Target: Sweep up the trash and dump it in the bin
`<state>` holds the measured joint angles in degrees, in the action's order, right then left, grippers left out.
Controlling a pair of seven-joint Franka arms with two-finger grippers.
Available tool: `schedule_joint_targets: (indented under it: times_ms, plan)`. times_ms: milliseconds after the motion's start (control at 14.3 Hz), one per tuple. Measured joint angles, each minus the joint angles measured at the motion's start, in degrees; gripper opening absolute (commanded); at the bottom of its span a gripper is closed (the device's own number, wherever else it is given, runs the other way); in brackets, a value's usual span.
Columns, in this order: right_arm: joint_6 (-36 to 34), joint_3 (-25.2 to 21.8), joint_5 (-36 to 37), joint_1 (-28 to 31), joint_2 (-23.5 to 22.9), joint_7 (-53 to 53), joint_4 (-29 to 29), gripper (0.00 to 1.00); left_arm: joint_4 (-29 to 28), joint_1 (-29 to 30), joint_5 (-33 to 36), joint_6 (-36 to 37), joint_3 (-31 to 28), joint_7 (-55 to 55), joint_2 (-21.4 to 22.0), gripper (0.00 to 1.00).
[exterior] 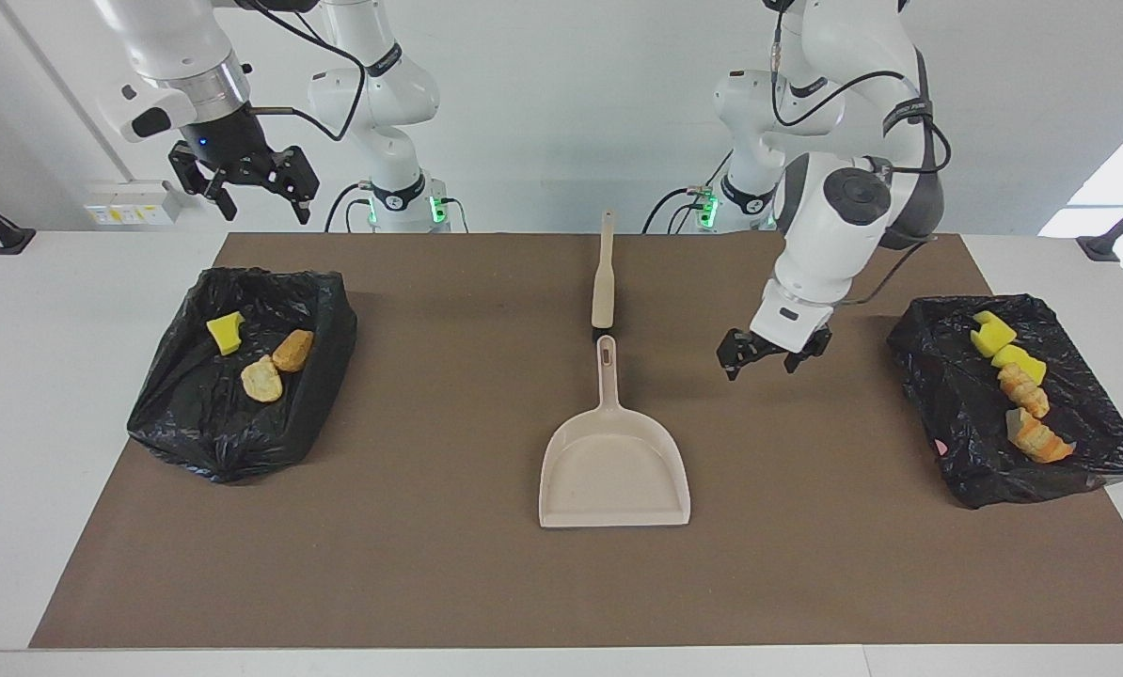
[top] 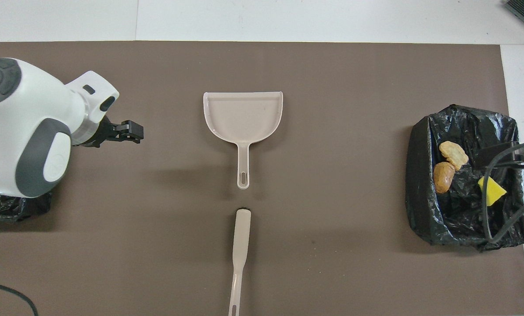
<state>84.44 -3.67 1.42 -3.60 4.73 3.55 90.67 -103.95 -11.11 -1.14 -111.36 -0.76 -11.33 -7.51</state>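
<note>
Facing and overhead views of my table, with clock directions read on the overhead view, the dustpan as dial centre and 6 o'clock toward the robots.

The beige dustpan [exterior: 615, 467] lies flat on the brown mat [exterior: 486, 574] at mid-table, its handle pointing to 6 o'clock. In line with that handle, nearer to the robots and just apart from its tip, I see the beige brush [exterior: 604, 273], lying lengthwise.

The trash is split between two black-bagged bins. At 3 o'clock, toward the right arm's end of the table, the right-end bin [exterior: 242, 371] holds three pieces: a yellow sponge piece [exterior: 226, 332] and two tan bread lumps [exterior: 276, 365] lying side by side. At 9 o'clock, toward the left arm's end, the left-end bin [exterior: 1004, 400] holds four pieces in a row: two yellow sponge chunks [exterior: 1002, 340] nearer to the robots and two orange bread pieces [exterior: 1032, 417] farther from them. I see no piece on the mat.

The left gripper [exterior: 761, 354] hangs over bare mat at about 9 o'clock, between the dustpan and the left-end bin, touching neither; its fingers are spread and hold nothing. The right gripper [exterior: 253, 193] is raised high at about 3 o'clock, above the right-end bin; its fingers are likewise spread and empty. That arm waits.
</note>
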Motion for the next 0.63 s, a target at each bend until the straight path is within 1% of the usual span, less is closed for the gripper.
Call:
schedule_joint_targets:
  times_ms: [140, 350, 630]
  plan:
    - [0.00, 0.00, 0.00, 0.00, 0.00, 0.00, 0.00, 1.00, -0.03, 3.48, 0.00, 2.22, -0.03, 4.99, 1.42, 1.00]
    - [0.00, 0.00, 0.00, 0.00, 0.00, 0.00, 0.00, 1.00, -0.07, 7.57, 0.00, 3.52, -0.03, 10.34, 2.76, 1.00]
    - [0.00, 0.00, 0.00, 0.00, 0.00, 0.00, 0.00, 1.00, 0.46, 9.36, 0.00, 4.58, -0.02, 13.51, 4.07, 1.00]
